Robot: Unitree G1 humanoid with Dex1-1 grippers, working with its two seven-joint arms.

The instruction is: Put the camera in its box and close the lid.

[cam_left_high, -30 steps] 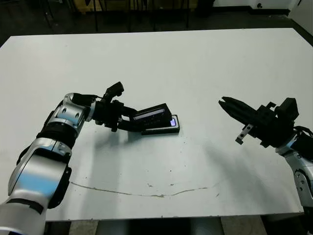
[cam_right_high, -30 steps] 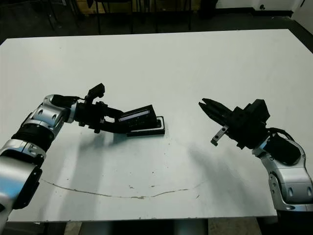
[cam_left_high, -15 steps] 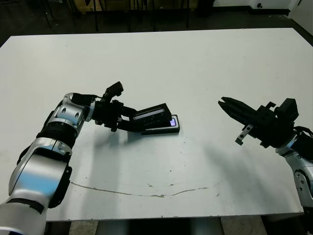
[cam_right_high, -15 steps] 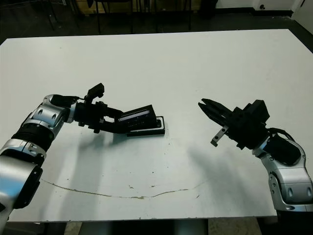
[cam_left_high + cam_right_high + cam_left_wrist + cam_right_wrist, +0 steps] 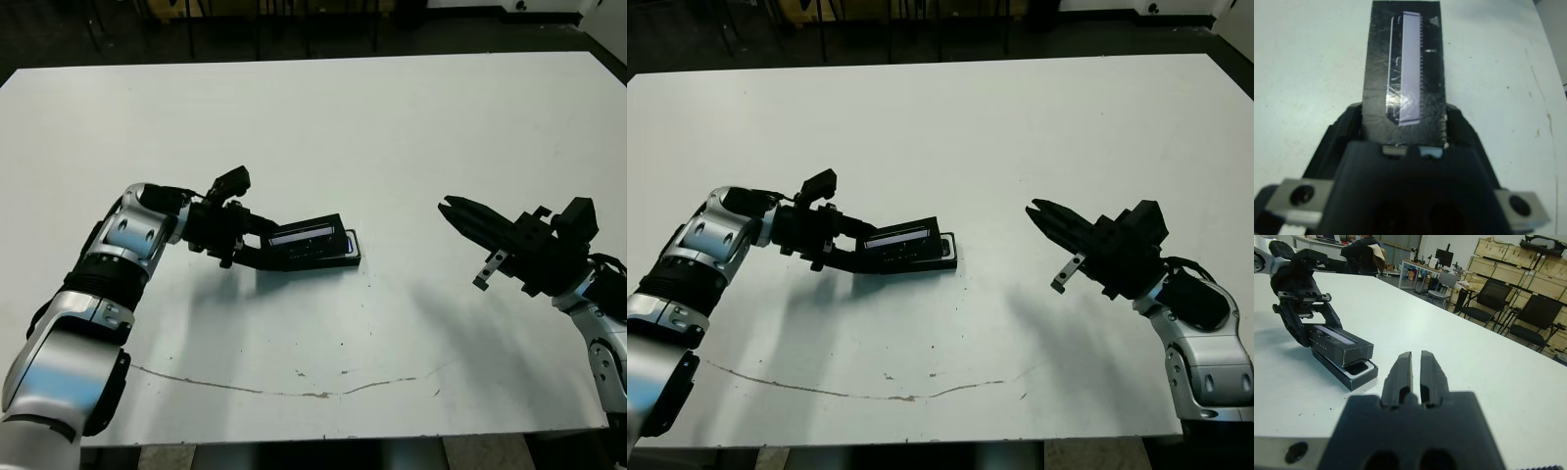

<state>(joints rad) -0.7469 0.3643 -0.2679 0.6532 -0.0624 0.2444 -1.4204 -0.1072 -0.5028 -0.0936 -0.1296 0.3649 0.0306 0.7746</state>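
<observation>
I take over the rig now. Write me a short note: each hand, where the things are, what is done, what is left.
Left hand: shut on the lid, holding it tilted over the box, far edge low, not seated.
Right hand: shut, empty, above the table, apart from the box.
Camera: lying in the box; one end shows under the lid.
Done: camera is in.
Left: lower the lid flat onto the box, release.

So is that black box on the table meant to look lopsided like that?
The lid isn't flat yet: the left gripper holds one end, and it sits tilted over the box, whose far end still peeks out. Otherwise only a thin scuff line marks the table.
</observation>
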